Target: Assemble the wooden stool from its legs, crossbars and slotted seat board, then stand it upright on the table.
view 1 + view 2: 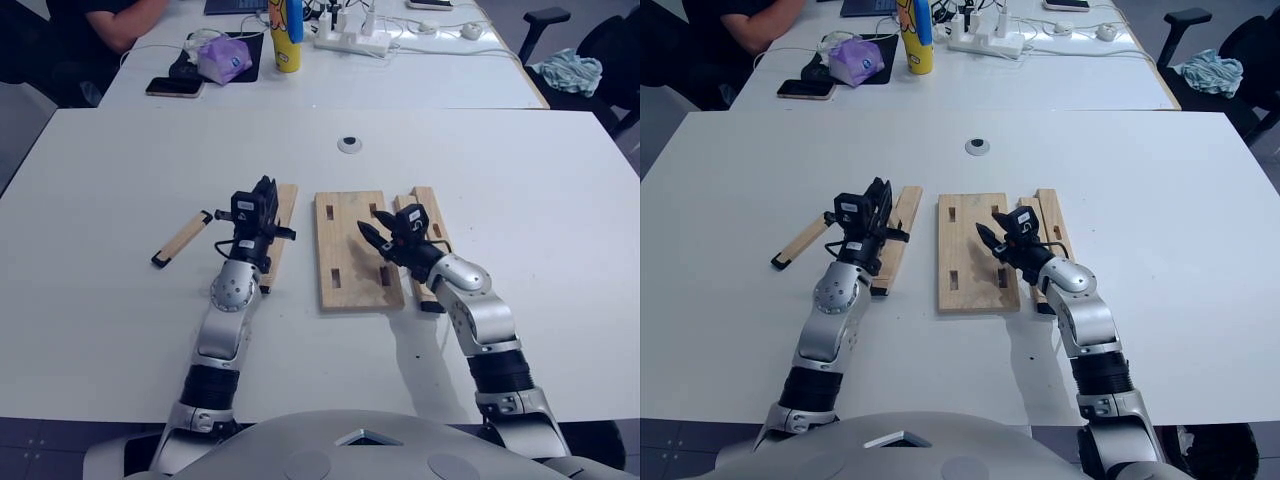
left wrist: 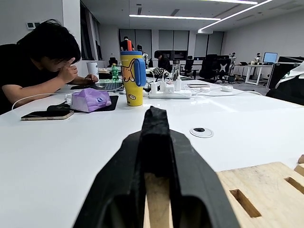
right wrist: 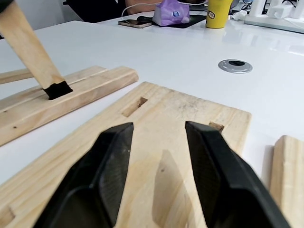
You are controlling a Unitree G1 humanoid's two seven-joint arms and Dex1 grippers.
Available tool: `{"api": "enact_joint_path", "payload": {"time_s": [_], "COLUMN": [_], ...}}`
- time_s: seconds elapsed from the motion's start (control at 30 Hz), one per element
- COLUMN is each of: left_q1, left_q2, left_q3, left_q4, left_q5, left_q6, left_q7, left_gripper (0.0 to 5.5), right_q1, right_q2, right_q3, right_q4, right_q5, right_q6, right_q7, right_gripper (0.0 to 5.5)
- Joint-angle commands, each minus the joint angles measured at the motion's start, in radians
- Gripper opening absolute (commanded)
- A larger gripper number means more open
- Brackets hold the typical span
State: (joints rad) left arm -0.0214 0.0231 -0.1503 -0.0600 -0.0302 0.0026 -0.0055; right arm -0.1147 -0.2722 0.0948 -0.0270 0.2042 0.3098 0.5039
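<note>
My left gripper (image 2: 154,121) is clamped shut on a wooden leg (image 2: 156,202). My right gripper (image 3: 156,128) hangs open just above the slotted seat board (image 1: 345,255), which lies flat mid-table (image 1: 120,330).

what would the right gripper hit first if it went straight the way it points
Most likely the slotted seat board: the open right gripper angles down over its surface, though its height above the wood is hard to judge.
</note>
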Motion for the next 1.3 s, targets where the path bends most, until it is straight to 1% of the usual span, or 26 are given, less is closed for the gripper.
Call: {"api": "enact_joint_path", "payload": {"time_s": [0.03, 0.2, 0.33, 0.43, 0.47, 0.5, 0.6, 0.73, 0.87, 1.03, 1.23, 1.3], "left_q1": [0.012, 0.002, -0.006, -0.08, -0.118, -0.164, -0.306, -0.387, -0.386, -0.395, -0.492, -0.514], "left_q2": [0.0, 0.005, 0.019, 0.024, 0.021, 0.015, 0.011, 0.016, 0.019, 0.019, 0.026, 0.018], "left_q3": [0.017, 0.018, 0.019, 0.04, 0.058, 0.083, 0.129, 0.152, 0.123, 0.126, 0.133, 0.14], "left_q4": [-0.028, -0.111, -0.274, -0.387, -0.399, -0.395, -0.326, -0.252, -0.224, -0.215, -0.266, -0.262], "left_q5": [0.002, 0.003, 0.004, -0.012, -0.03, -0.063, -0.159, -0.221, -0.226, -0.226, -0.225, -0.232], "left_q6": [-0.018, -0.003, 0.043, 0.13, 0.17, 0.225, 0.416, 0.52, 0.568, 0.568, 0.567, 0.594], "left_q7": [-0.009, -0.032, -0.049, -0.05, -0.045, -0.04, -0.058, -0.086, -0.106, -0.109, -0.106, -0.094], "left_gripper": [1.2, 1.83, 1.83, 1.83, 1.65, 1.6, 1.15, 0.61, 0.04, 0.01, 0.01, 0.01], "right_q1": [-0.008, 0.0, 0.009, 0.016, 0.017, 0.016, 0.006, -0.008, -0.018, -0.023, -0.025, -0.028], "right_q2": [0.008, 0.019, 0.028, 0.033, 0.035, 0.037, 0.046, 0.055, 0.063, 0.069, 0.073, 0.072], "right_q3": [-0.001, -0.004, -0.006, -0.008, -0.009, -0.009, -0.007, 0.002, 0.001, -0.001, -0.001, -0.002], "right_q4": [0.014, 0.025, 0.034, 0.042, 0.046, 0.05, 0.063, 0.085, 0.098, 0.109, 0.116, 0.118], "right_q5": [-0.002, -0.004, -0.006, -0.01, -0.01, -0.011, -0.014, -0.023, -0.031, -0.035, -0.043, -0.044], "right_q6": [-0.009, -0.019, -0.029, -0.041, -0.045, -0.049, -0.06, -0.077, -0.088, -0.098, -0.106, -0.108], "right_q7": [0.0, -0.007, -0.013, -0.021, -0.024, -0.027, -0.036, -0.039, -0.038, -0.037, -0.039, -0.039], "right_gripper": [2.03, 2.03, 2.03, 2.03, 2.03, 2.03, 2.03, 2.03, 2.03, 2.03, 2.03, 2.03]}}
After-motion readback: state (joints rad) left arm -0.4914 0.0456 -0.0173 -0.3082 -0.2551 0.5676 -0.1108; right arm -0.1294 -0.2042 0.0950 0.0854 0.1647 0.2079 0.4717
